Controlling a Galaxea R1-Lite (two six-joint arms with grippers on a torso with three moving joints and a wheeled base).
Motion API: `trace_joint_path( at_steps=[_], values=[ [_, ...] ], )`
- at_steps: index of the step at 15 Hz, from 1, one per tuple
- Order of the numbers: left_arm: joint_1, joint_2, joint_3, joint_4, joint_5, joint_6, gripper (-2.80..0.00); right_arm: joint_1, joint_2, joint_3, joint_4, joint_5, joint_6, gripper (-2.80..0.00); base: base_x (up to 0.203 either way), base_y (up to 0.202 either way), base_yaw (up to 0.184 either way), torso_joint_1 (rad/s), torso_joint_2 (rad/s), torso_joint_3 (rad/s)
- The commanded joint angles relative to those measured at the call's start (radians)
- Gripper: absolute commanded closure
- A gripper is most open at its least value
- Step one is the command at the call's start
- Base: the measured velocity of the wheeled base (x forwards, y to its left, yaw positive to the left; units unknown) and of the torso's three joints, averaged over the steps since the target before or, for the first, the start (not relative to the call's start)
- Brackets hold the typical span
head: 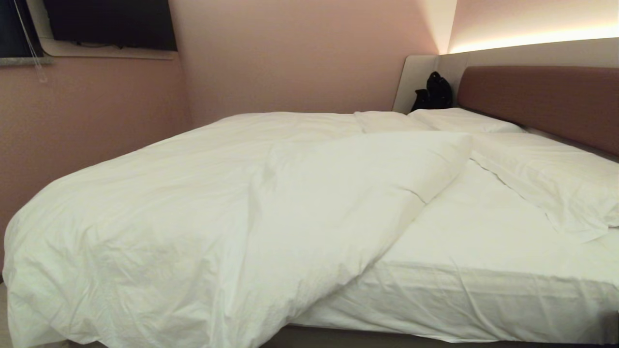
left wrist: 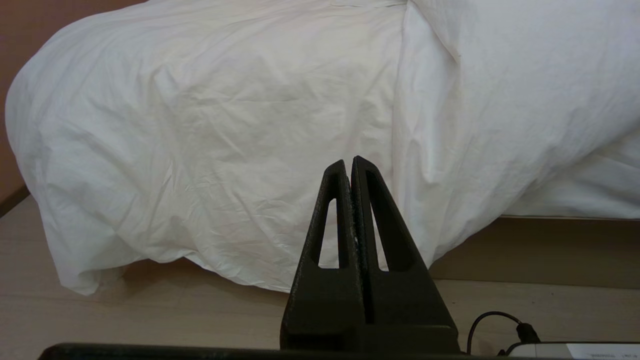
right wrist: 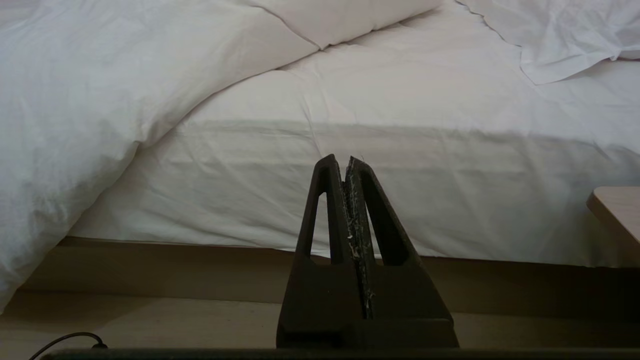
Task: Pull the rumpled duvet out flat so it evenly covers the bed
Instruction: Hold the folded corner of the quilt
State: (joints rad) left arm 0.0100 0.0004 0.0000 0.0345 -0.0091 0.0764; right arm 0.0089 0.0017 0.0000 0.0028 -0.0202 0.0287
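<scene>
The left gripper (left wrist: pixel 350 165) has two matte black fingers, each a tall tapered wedge with a slim triangular cut-out. The right gripper (right wrist: pixel 345 162) is alike, its inner pads (right wrist: pixel 357 220) scuffed and flecked white. A thin black cable (left wrist: pixel 492 320) loops beside the left base.

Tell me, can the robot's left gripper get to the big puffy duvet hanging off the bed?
Probably yes. The left gripper is shut and points straight at the duvet, which droops over the bed's edge towards the floor. Nothing sits between them, though it isn't touching yet.
</scene>
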Motion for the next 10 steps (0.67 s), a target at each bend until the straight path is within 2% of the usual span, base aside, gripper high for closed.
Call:
trace_joint_path(
  at_steps=[1,10],
  values=[
    [0.001,0.000,0.000,0.001,0.000,0.000,0.00,0.000,0.000,0.000,0.000,-0.001,0.000,0.00,0.000,0.000,0.000,0.000,0.00,0.000],
    [0.001,0.000,0.000,-0.001,0.000,0.000,0.00,0.000,0.001,0.000,0.002,-0.001,-0.006,0.00,0.000,0.000,0.000,0.000,0.00,0.000]
  ],
)
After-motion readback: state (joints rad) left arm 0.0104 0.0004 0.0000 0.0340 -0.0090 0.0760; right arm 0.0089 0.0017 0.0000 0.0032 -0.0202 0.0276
